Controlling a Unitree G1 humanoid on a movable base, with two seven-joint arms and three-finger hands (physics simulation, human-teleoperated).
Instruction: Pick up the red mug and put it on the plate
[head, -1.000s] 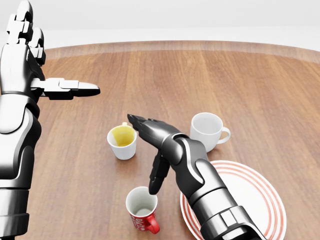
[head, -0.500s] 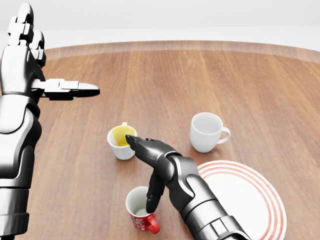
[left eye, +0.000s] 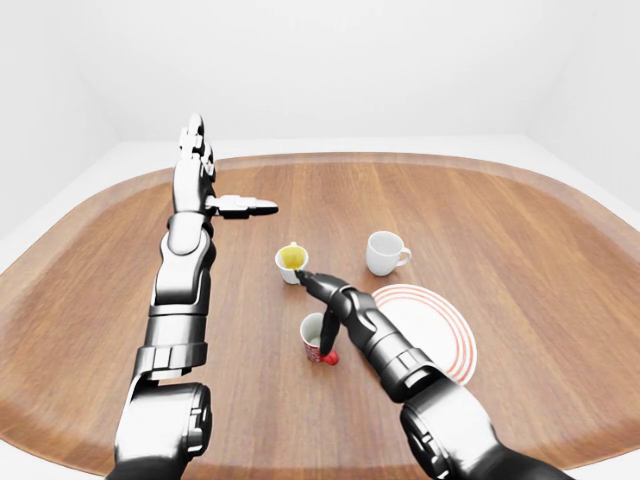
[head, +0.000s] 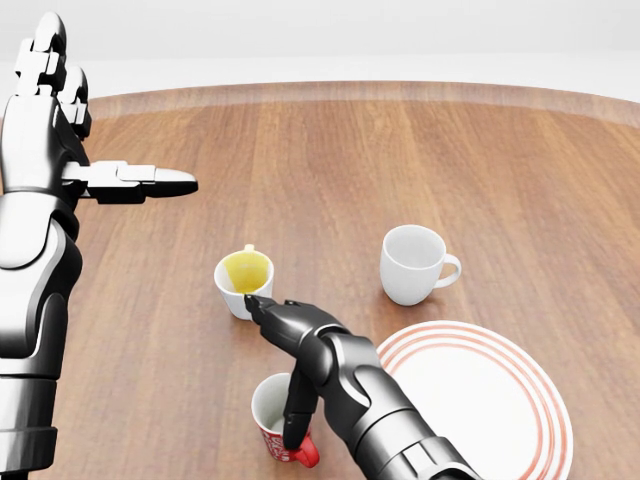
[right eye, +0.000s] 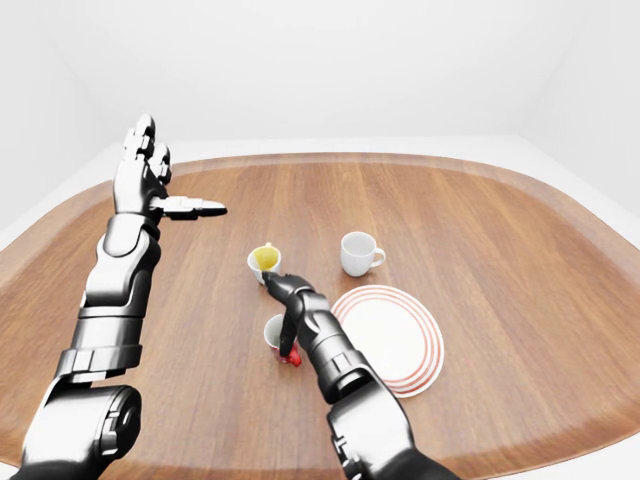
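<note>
Right robot hand (head: 290, 385) spread, one finger (head: 297, 405) in front of red ceramic mug (head: 280, 425) w/ white interior; left robot hand (head: 75, 150) spread, raised — white red-ringed plate (head: 500, 400) beside.

White marks on the red mug (head: 283, 443), too small to read

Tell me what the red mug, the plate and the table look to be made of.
Red mug: likely glazed ceramic, glossy red outside, white inside.
Plate: probably glazed ceramic too, smooth white with red rim rings.
Table: wood or wood-look veneer, with lengthwise grain and a soft satin sheen.
</note>
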